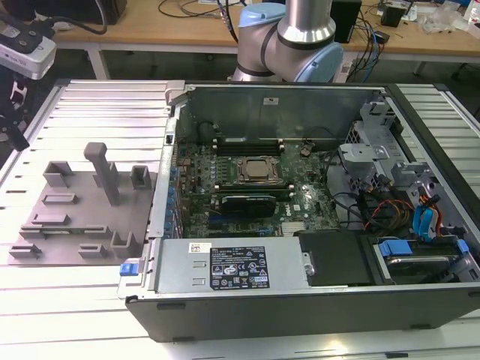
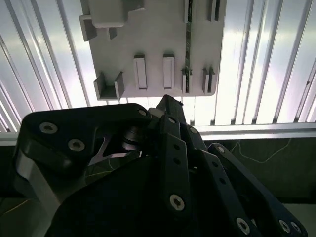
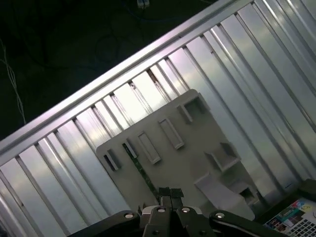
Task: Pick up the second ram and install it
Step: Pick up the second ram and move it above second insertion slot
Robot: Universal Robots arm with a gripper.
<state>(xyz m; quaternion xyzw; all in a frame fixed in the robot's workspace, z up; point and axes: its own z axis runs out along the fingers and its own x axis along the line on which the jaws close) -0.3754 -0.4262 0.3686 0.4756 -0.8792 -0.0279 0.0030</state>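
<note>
Where second ram (image 2: 187, 54) sits in holder plate (image 2: 153, 39), end effector (image 3: 165, 191) above, label (image 1: 240, 268) unreadable

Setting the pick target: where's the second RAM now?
In the second wrist view the second ram stands on edge in the grey holder plate, at the exterior view's left.

The silver-and-blue robot arm (image 1: 300, 26) is cut off by the exterior view's upper edge. The open black computer case (image 1: 300, 319) runs past that view's right edge. In the second wrist view the flat grey plastic holder plate (image 2: 153, 34) is cropped by the picture's edge. There the long thin green circuit-board stick (image 2: 187, 44) shows edge-on as a dark sliver, its chips too small to tell. In the first wrist view the stick (image 3: 142, 169) has its near end hidden behind the black metal gripper (image 3: 168, 193); whether the two touch cannot be told.
</note>
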